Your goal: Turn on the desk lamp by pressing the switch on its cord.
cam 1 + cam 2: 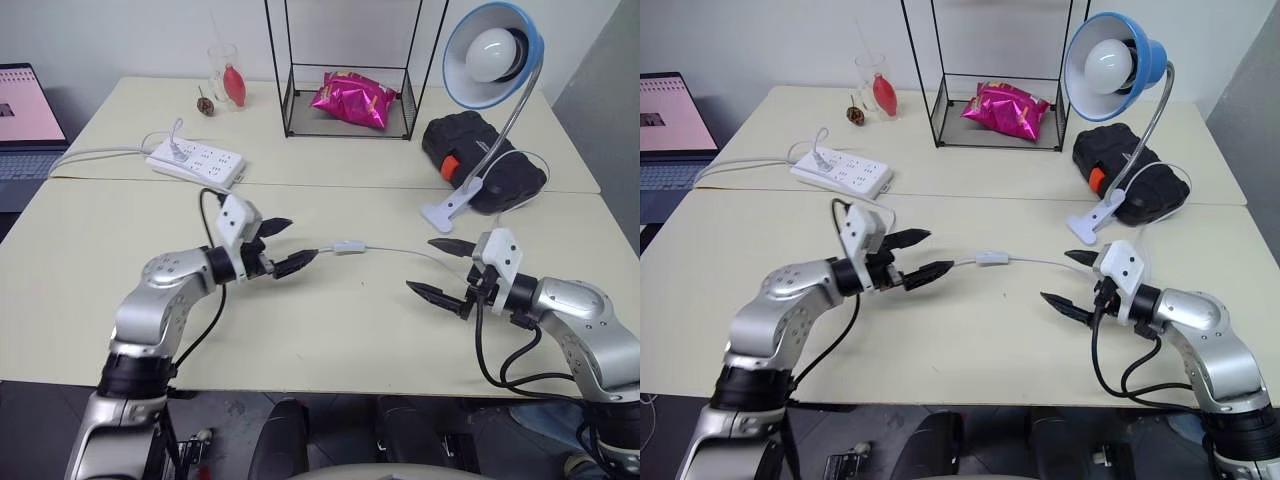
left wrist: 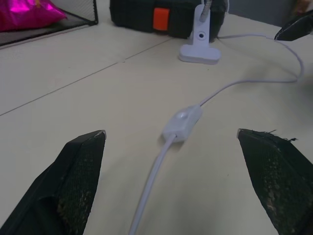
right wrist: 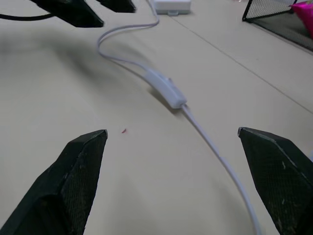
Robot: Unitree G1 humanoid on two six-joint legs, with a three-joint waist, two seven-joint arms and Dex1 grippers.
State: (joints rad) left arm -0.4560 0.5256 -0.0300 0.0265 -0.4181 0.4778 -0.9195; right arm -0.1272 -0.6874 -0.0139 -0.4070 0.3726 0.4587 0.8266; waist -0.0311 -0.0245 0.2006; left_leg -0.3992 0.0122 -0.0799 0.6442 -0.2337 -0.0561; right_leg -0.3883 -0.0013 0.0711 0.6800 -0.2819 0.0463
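Two wide-open grippers of ours flank the switch, and neither has hold of anything.

Our left gripper hovers well above the table with its black fingers spread, its lower fingertip above the cord just left of the switch, and not touching it. Our right gripper is spread just as wide and stands apart on the other side, the cord passing between its fingers. The switch lies flat on the near table, between the two grippers and closer to the left. The desk lamp stands at the far right, its clamp base beside a black case; a white power strip lies far left.
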